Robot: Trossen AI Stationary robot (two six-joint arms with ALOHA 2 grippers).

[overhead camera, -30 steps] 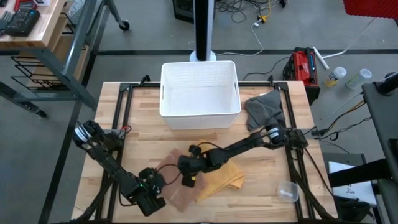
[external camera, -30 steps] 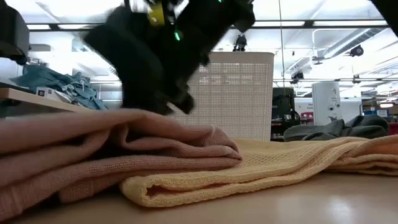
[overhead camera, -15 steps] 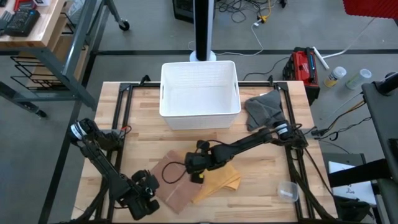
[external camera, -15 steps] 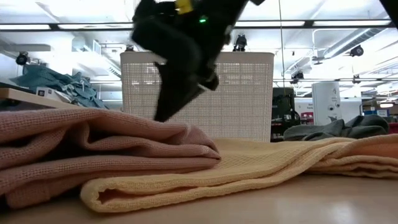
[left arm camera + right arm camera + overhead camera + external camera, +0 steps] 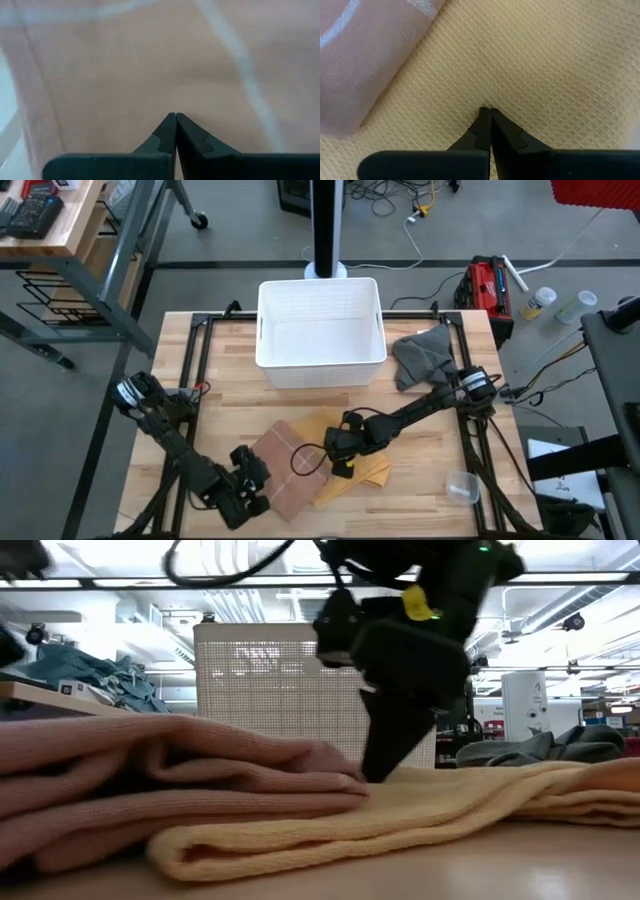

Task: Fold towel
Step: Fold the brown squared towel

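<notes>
Since the earlier frame your right gripper (image 5: 340, 461) has slid rightward off the pink towel (image 5: 283, 475) and now sits on the yellow towel (image 5: 365, 471), just right of centre in the lower half of the high view; your left gripper (image 5: 247, 480) has crept a little right along the pink towel's left edge, at lower left of centre. The pink towel lies flatter now, a folded slab overlapping the yellow one.

In the right wrist view the right gripper's (image 5: 486, 111) two dark fingers are pressed together, tips against the yellow waffle weave (image 5: 535, 75), with the pink towel's edge (image 5: 365, 55) in the upper left corner of that frame. Whether any cloth is pinched between them, you cannot tell. In the left wrist view the left gripper's (image 5: 175, 116) fingers are likewise closed tip to tip over pink cloth (image 5: 125, 65) that fills the frame.

In the low view the right gripper (image 5: 385, 765) comes down at frame centre where the pink folds (image 5: 180, 785) meet the yellow towel (image 5: 420, 815).

The white basket (image 5: 322, 330) stands at upper centre of the table (image 5: 430, 500), a grey cloth (image 5: 424, 356) just to its right, and a small clear cup (image 5: 462, 486) at lower right.
</notes>
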